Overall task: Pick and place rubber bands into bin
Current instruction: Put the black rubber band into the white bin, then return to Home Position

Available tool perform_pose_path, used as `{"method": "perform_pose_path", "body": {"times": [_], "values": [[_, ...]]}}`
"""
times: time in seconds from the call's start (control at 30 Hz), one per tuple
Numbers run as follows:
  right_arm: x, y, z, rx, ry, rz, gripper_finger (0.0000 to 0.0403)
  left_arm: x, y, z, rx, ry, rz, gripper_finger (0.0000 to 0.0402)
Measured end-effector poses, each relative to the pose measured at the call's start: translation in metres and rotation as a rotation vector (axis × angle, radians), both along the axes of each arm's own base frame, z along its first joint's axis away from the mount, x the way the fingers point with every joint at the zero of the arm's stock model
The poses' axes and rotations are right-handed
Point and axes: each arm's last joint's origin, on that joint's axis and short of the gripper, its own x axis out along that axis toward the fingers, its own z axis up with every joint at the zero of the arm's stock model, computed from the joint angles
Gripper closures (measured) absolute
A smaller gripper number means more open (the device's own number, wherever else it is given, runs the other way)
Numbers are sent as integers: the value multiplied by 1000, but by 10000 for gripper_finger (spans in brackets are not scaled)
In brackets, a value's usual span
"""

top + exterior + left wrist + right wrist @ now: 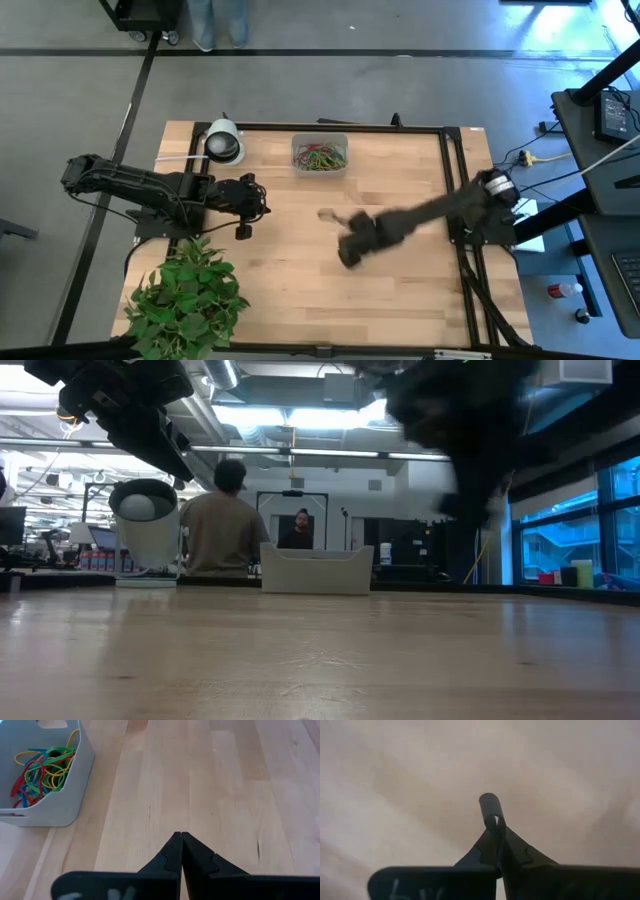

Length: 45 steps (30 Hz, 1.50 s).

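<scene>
The bin (320,166) stands near the table's far edge, at its middle. It holds a heap of green, red, orange and yellow rubber bands (320,157). The left wrist view shows the bin (60,810) and its bands (40,770) too. My left gripper (262,197) is shut and hovers left of the bin; its tips (181,836) point along bare wood. My right gripper (350,250), blurred, is over the table's middle, nearer than the bin. It is shut (496,827), with a dark blurred shape just beyond the tips. No coloured band shows between its fingers.
A white-and-black lamp (224,142) stands at the far left, and a leafy green plant (188,295) fills the near left corner. A small blurred shape shows between bin and right gripper. People (222,520) are behind the table in the low view.
</scene>
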Motion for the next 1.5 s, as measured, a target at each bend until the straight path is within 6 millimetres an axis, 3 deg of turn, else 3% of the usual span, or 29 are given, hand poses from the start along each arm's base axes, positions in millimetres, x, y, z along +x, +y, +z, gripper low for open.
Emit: {"method": "perform_pose_path", "body": {"times": [0.2, 0.4, 0.5, 0.67, 0.87, 1.07, 1.5], "values": [[28, -100, 19, -103, -119, 79, 401, 0, 1, 0, 21, -4, 50, 400], [40, -194, 54, -258, -270, 132, 401, 0, 4, 1, 86, -7, 100, 400], [43, -232, 68, -340, -307, 142, 402, 0, 7, 1, 93, -10, 135, 400], [59, -276, 65, -363, -296, 205, 400, 0, 15, 1, 53, -24, 221, 400], [87, -294, 29, -344, -238, 321, 386, 0, 23, 1, 20, -33, 296, 400], [95, -295, 4, -285, -199, 369, 347, 0, 25, 1, -13, -45, 337, 400], [89, -292, 8, -270, -161, 409, 226, 0, 28, 3, -13, -63, 350, 400]]}}
